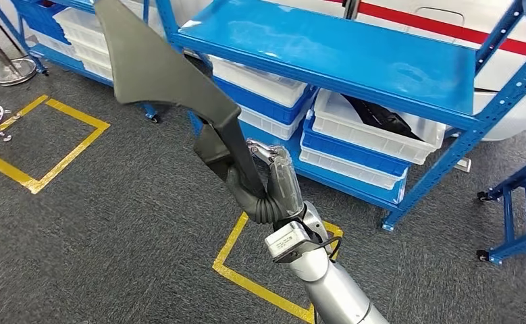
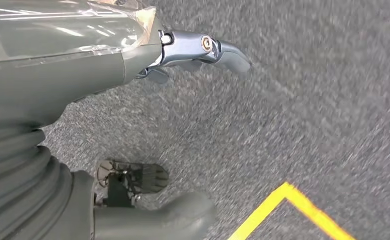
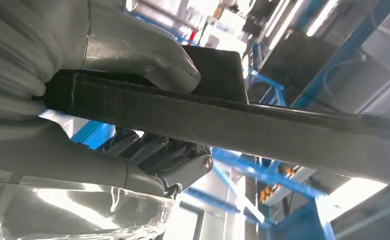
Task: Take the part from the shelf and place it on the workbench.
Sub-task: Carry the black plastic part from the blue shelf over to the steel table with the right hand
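- Yellow tape squares (image 1: 44, 145) are seen on the dark grey carpeted floor (image 1: 132, 223) at the left of the head view; a chromed stand base (image 1: 13, 67) is seen at the upper left edge.
- In the left wrist view, the left hand (image 2: 102, 60) is seen over the carpet with nothing in it; its dark metal fingers (image 2: 208, 50) are bent inward, apart from the thick grey thumb (image 2: 182, 215).
- The long, flat dark grey part (image 1: 172, 88) is held up in the air in front of the shelving, clear of every surface. A matte finish is shown; a broad, fin-shaped blade at the upper end narrows to a slim stem, which is tilted down to the right.
- The stem is gripped by the right hand (image 1: 267, 182), raised on its silver arm (image 1: 334, 290). In the right wrist view, the thumb (image 3: 142, 55) is pressed on one face of the felt-like black stem and the fingers (image 3: 177, 160) are closed against the opposite face.
- A blue metal shelf unit (image 1: 354, 54) stands behind, with white plastic bins (image 1: 375, 135) on its lower level; black items lie in one bin.
- A second blue rack on castors (image 1: 516, 223) is seen at the right edge.
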